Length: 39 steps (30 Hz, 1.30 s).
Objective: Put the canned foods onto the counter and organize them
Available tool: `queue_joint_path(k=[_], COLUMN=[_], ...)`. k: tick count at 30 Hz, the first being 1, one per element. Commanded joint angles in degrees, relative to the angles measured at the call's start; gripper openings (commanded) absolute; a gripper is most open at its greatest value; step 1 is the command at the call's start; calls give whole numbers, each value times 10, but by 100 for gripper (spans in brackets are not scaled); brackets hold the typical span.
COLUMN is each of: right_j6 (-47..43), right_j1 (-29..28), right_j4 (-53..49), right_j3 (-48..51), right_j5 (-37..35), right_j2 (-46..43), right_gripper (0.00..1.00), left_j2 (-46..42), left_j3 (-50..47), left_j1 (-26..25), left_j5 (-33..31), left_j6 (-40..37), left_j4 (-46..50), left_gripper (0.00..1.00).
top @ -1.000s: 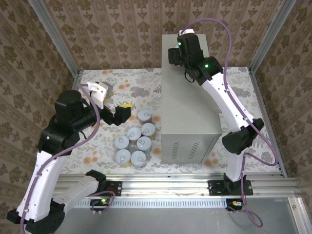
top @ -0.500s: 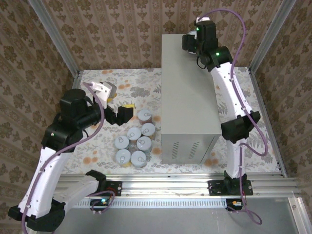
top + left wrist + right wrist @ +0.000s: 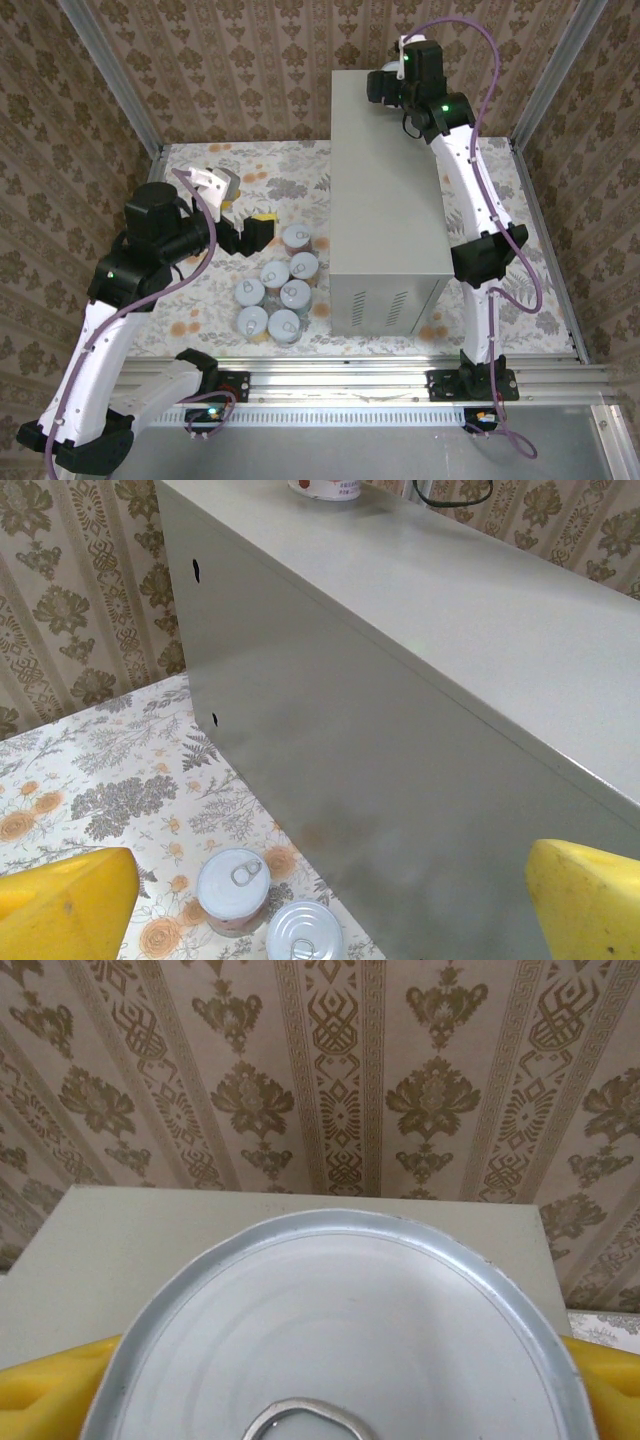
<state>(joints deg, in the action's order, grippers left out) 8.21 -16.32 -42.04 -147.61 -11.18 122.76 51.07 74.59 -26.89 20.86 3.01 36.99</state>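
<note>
A tin (image 3: 330, 1340) is seen on the counter (image 3: 385, 190), at its 12 o'clock end, between the fingers of the right gripper (image 3: 382, 90); whether it is clamped cannot be told, while the left gripper (image 3: 250, 232) is spread wide. Such a tin is judged rigid, smooth and fairly heavy, best taken across the side wall

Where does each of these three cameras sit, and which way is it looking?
Top external: high behind the bases, looking down on both arms, the counter and floor cans.
Left wrist: on the left arm, facing the counter's side; yellow fingers at the bottom corners.
Right wrist: above a can on the counter, facing the wall; yellow fingers beside it.
Shared: both wrist views catch that can on the counter.
</note>
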Motion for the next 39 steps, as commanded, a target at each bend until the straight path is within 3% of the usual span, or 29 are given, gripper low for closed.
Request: queue_joint_path(k=[1, 7, 16, 23, 31, 39], right_j6=[-10, -25, -61, -75, -78, -99], right_j1=[-1, 2, 3, 3, -12, -125], right_j4=[-5, -7, -8, -12, -57, -53], right_j3=[-18, -19, 37, 172, 341, 524], right_j5=[10, 6, 1, 0, 84, 138], right_j2=[7, -18, -110, -243, -424, -594], right_gripper=[93, 100, 100, 100, 100, 100], left_j2=[2, 4, 5, 15, 25, 134], left_j3=[-8, -22, -87, -145, -221, -225], left_j1=[4, 4, 4, 4, 4, 4], left_j5=[13, 0, -37, -60, -73, -64], left_j6=[9, 14, 45, 88, 155, 193], left_j4=[-17, -16, -19, -30, -38, -87], left_gripper=[100, 100, 100, 100, 100, 100])
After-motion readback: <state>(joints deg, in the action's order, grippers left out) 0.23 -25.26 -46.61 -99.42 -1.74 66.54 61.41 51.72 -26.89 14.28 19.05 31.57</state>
